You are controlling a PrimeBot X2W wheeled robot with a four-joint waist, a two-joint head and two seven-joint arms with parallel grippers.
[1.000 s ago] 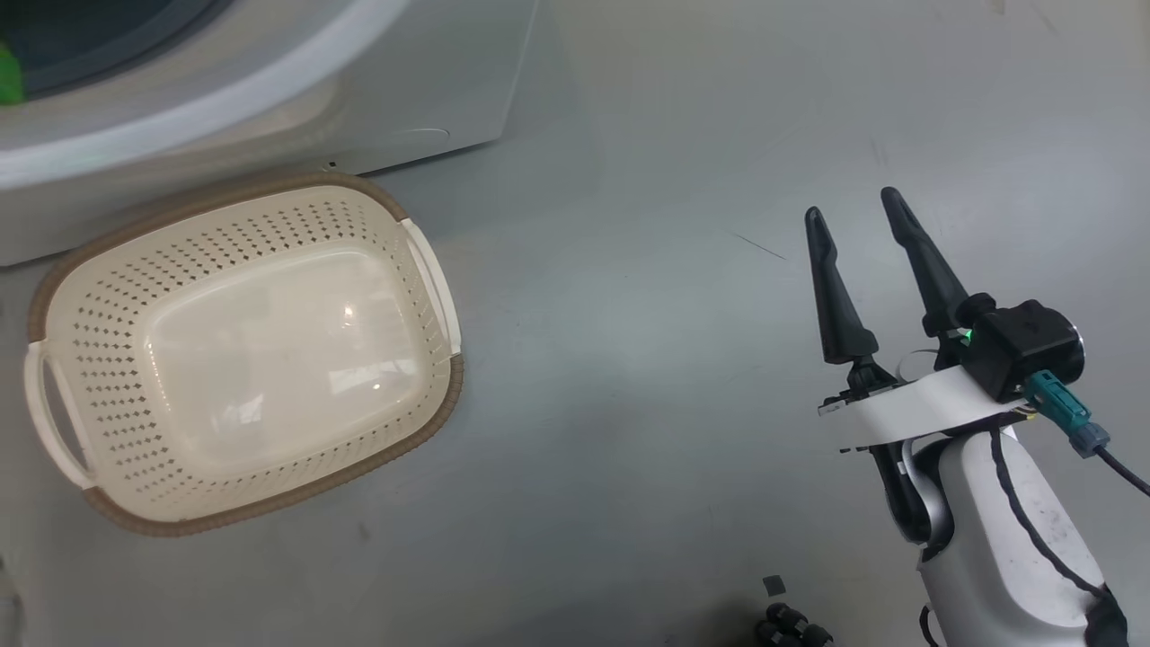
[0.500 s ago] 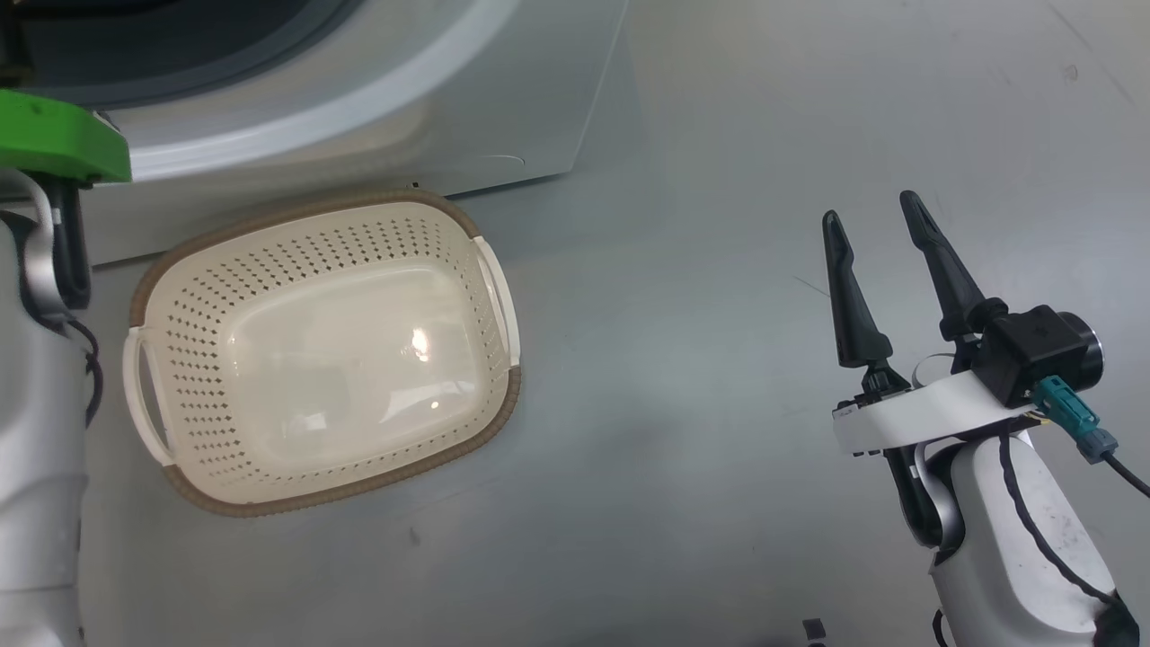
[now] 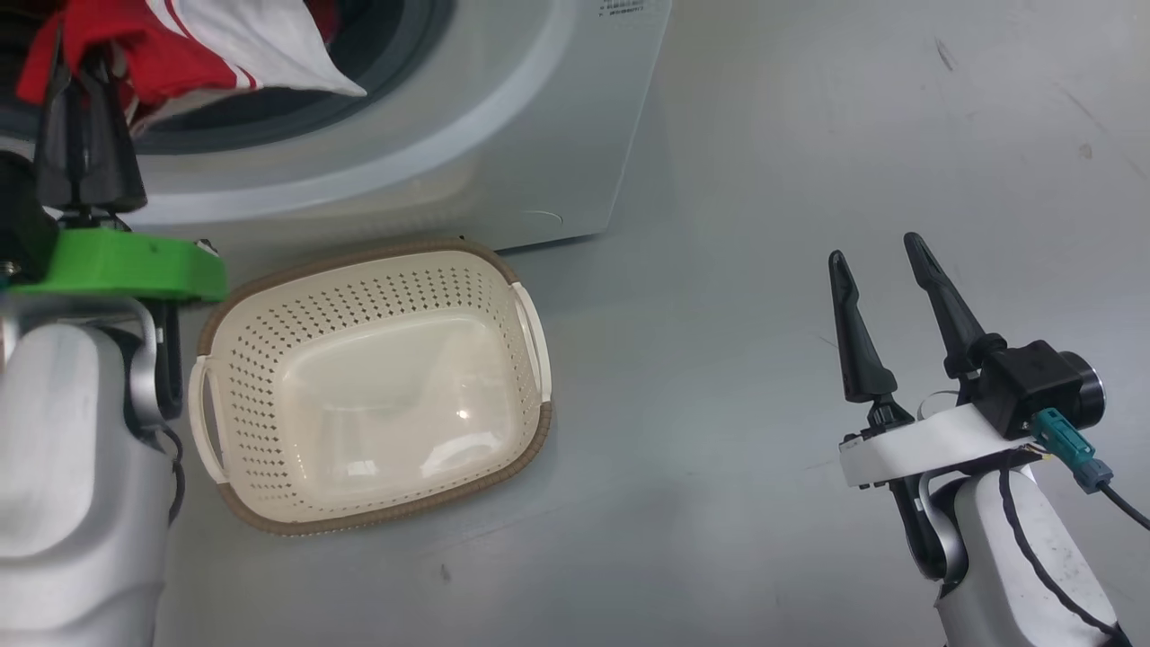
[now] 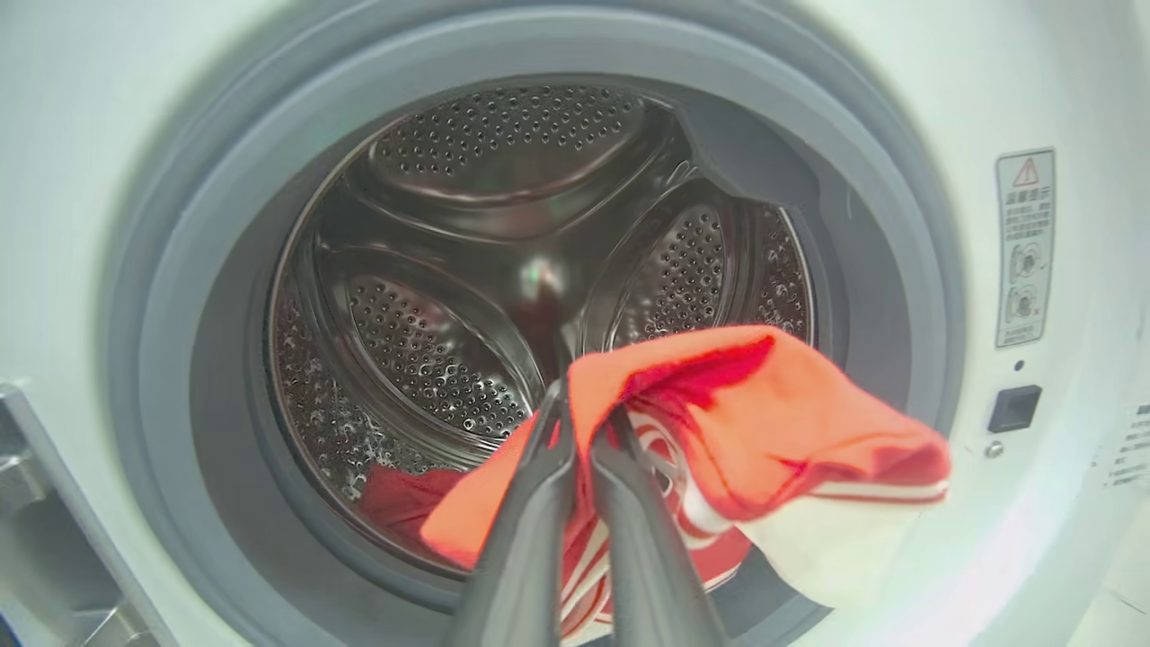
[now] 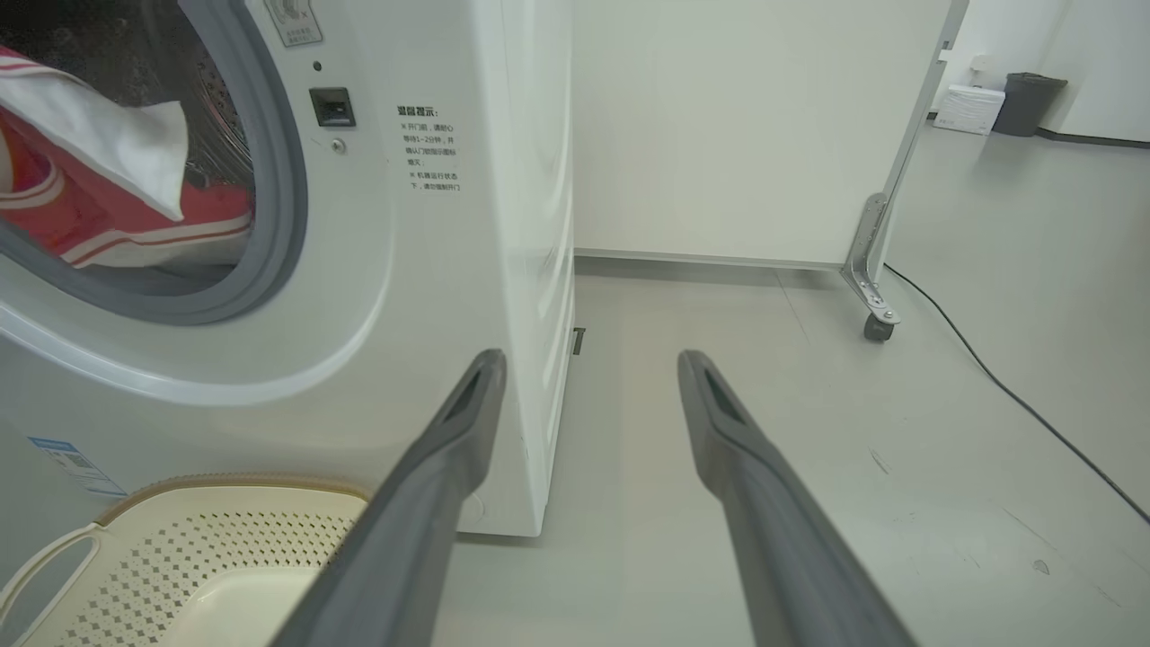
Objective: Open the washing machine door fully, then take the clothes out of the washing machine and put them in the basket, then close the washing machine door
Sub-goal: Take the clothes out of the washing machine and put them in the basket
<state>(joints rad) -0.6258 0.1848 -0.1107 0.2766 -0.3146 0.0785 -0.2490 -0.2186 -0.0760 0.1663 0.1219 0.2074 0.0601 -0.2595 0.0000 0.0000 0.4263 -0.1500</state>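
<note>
My left gripper (image 4: 582,422) is shut on the clothes (image 4: 773,422), a red garment with white stripes and trim, held at the mouth of the washing machine (image 4: 979,81). More red fabric (image 4: 395,494) lies low in the steel drum (image 4: 503,171). In the head view the left gripper (image 3: 81,72) pinches the clothes (image 3: 189,40) above the grey gasket (image 3: 296,108). The empty cream basket (image 3: 296,449) sits on the floor right below the opening. My right gripper (image 3: 885,261) hangs open over bare floor, well right of the basket (image 5: 117,575). The open door is partly in view.
Beside the washing machine (image 5: 485,270) stands a white panel on a caster (image 5: 876,323), with a black cable (image 5: 1015,395) running across the grey floor. A dark bin (image 5: 1024,103) stands far back. A warning label (image 4: 1024,247) and latch socket (image 4: 1013,409) sit on the machine's front.
The head camera has swung, bringing the machine's opening, my left arm and the red garment into view. The right gripper stays open in the same pose.
</note>
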